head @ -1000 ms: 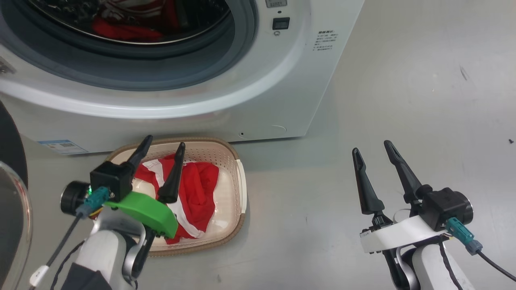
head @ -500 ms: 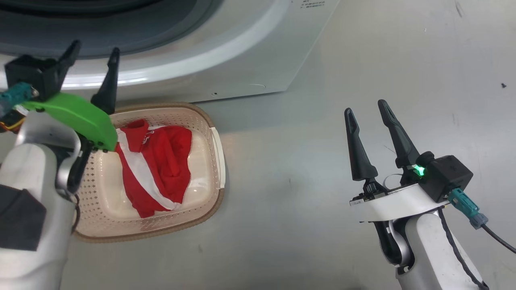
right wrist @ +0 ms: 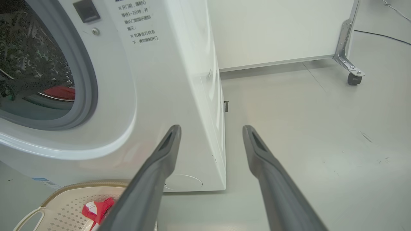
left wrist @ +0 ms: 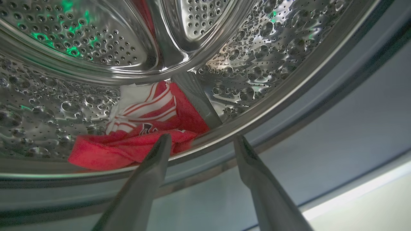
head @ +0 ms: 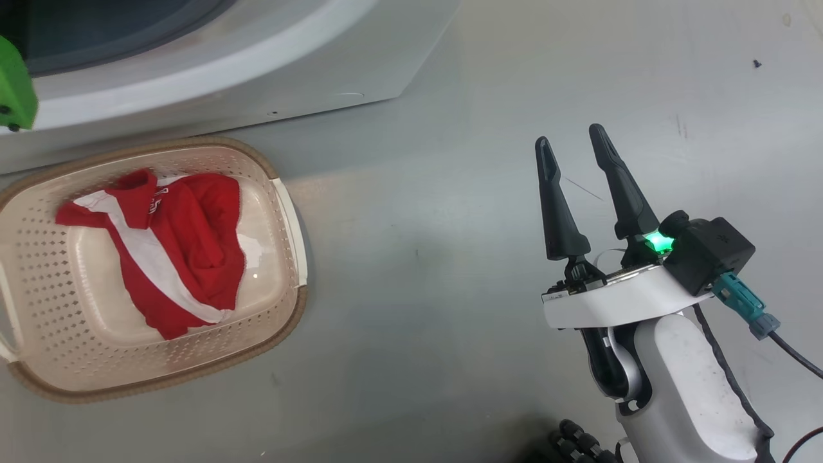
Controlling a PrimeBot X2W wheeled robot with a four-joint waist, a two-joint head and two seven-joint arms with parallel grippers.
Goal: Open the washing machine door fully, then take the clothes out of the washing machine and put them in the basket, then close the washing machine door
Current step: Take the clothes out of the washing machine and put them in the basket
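The left end effector (left wrist: 202, 137) is at the mouth of the washing machine (head: 257, 71), its two fingers spread wide and holding nothing. In the left wrist view they point into the steel drum (left wrist: 257, 64), one tip in front of the drum's lip. Low in the drum lie the red clothes (left wrist: 135, 147), a crumpled heap with white striped trim showing at its far side, apart from the fingertips. In the head view, a bit of the arm's green cover (head: 13, 90) shows at the far left edge, in front of the machine's opening.

On the floor (head: 418, 225), near the foot of the machine's white front, stands the basket (head: 212, 143). Inside it lies one red garment (head: 193, 238) with a broad white stripe, spread across the middle of the basket's bottom.

To the right, well apart from the basket, the right end effector (head: 569, 135) hangs above bare floor, fingers parted wide and empty, a green light lit at its base. Its wrist view looks past the machine's right front corner and the grey rubber seal (right wrist: 86, 80) towards a white panel (right wrist: 273, 32) on a castor (right wrist: 353, 78) at the far right.
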